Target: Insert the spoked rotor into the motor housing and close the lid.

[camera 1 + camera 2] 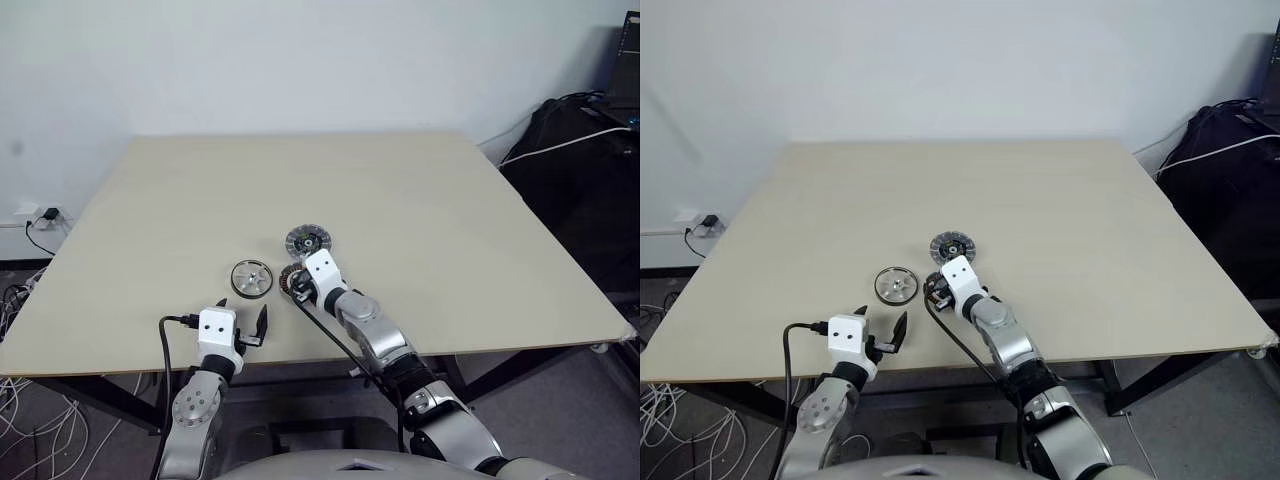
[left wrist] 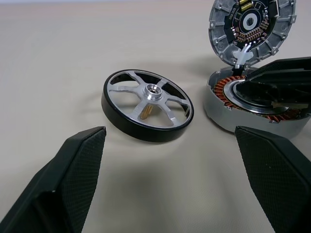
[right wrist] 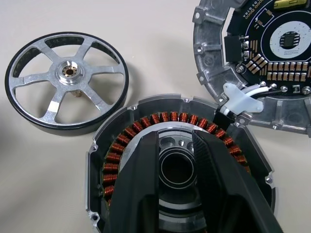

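The spoked rotor (image 1: pixel 252 278), a silver wheel with a dark rim, lies flat on the table (image 1: pixel 420 220) near its front edge. Just right of it sits the motor housing (image 3: pixel 121 145) with its ring of copper windings. The lid (image 3: pixel 262 58) rests behind the housing with its circuit-board side showing, and white wires join the two. My right gripper (image 3: pixel 175 141) hangs over the housing's pale centre, its black fingers (image 3: pixel 136 194) slightly apart, nothing between them. My left gripper (image 1: pixel 245 330) stands wide open at the front edge, a short way before the rotor (image 2: pixel 147 104).
Black bags and cables (image 1: pixel 585 150) stand off the table's right side. A wall socket with cords (image 1: pixel 40 215) is low on the left. The tabletop stretches bare behind the parts.
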Robot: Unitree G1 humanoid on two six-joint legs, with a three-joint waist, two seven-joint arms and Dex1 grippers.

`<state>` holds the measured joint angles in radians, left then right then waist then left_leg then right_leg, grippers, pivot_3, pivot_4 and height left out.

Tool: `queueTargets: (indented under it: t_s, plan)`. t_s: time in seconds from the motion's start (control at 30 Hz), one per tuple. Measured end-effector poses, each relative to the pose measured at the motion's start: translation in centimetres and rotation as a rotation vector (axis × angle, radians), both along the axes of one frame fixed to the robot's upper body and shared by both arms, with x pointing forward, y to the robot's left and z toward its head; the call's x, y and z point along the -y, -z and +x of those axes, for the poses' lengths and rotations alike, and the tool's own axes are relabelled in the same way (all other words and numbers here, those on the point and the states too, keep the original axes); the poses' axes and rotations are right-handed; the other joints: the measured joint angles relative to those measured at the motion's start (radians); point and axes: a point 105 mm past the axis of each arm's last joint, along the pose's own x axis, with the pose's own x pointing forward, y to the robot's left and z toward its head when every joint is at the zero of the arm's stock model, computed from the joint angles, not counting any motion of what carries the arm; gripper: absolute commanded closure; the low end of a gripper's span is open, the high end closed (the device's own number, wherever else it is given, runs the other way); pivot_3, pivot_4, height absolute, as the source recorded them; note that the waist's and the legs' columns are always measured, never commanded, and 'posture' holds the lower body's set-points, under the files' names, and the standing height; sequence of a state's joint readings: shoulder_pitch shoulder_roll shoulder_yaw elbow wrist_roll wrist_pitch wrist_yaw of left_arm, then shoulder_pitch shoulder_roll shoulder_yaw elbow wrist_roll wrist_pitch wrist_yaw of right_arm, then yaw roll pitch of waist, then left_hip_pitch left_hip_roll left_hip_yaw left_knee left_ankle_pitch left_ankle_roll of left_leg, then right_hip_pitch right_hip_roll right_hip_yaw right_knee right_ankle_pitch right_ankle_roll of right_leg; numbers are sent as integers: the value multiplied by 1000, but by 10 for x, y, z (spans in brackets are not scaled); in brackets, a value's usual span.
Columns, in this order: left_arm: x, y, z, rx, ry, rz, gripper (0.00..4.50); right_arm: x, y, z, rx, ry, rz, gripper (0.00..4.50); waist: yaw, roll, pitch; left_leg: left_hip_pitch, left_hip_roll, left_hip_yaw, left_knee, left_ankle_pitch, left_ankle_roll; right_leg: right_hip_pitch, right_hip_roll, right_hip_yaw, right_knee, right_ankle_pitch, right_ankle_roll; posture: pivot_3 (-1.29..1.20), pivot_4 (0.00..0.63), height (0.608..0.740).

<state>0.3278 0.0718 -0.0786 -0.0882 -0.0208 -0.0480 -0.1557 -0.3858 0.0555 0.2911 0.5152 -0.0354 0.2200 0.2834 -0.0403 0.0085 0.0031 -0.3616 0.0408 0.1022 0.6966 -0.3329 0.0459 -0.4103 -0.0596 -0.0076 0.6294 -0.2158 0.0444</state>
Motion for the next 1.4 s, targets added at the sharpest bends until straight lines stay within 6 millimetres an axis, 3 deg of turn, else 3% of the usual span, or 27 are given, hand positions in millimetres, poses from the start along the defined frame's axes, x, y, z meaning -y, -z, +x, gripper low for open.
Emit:
queueTargets:
  t_s: [0.13, 0.33, 0.5, 0.63, 1.07, 1.4]
  plan:
    - [0, -1, 0, 2, 0, 0, 0, -1, -2, 2, 3, 8, 13, 1571, 0, 0, 0, 0, 0, 0, 0, 0, 0, 0, 0, 0, 0, 0, 0, 0, 0, 740]
    - [0, -1, 0, 3, 0, 0, 0, -1, -7, 2, 23, 10, 31, 1571, 1, 0, 0, 0, 0, 0, 0, 0, 0, 0, 0, 0, 0, 0, 0, 0, 0, 740]
    - [0, -2, 0, 2, -1, 0, 0, -1, -32, 0, 86, 7, 107, 3073, 1, 0, 0, 0, 0, 0, 0, 0, 1, 0, 0, 0, 0, 0, 0, 0, 0, 740]
    - [0, 0, 0, -7, 0, -1, 0, 4, -37, -6, 82, 8, 120, 4401, 1, 0, 0, 0, 0, 0, 0, -1, 2, 0, 0, 0, 0, 0, 0, 0, 0, 740]
    - [2, -1, 0, -7, 10, -3, 0, 6, -22, -13, 19, 16, 34, 4459, 1, 0, 0, 0, 0, 0, 0, 0, 1, 0, 0, 0, 0, 0, 0, 0, 0, 740]
    - [1, 0, 0, -9, 8, -3, 0, 0, -20, 0, 20, 8, -42, 4459, 1, 0, 0, 0, 0, 0, 0, 1, -1, 0, 0, 0, 0, 0, 0, 0, 0, 740]
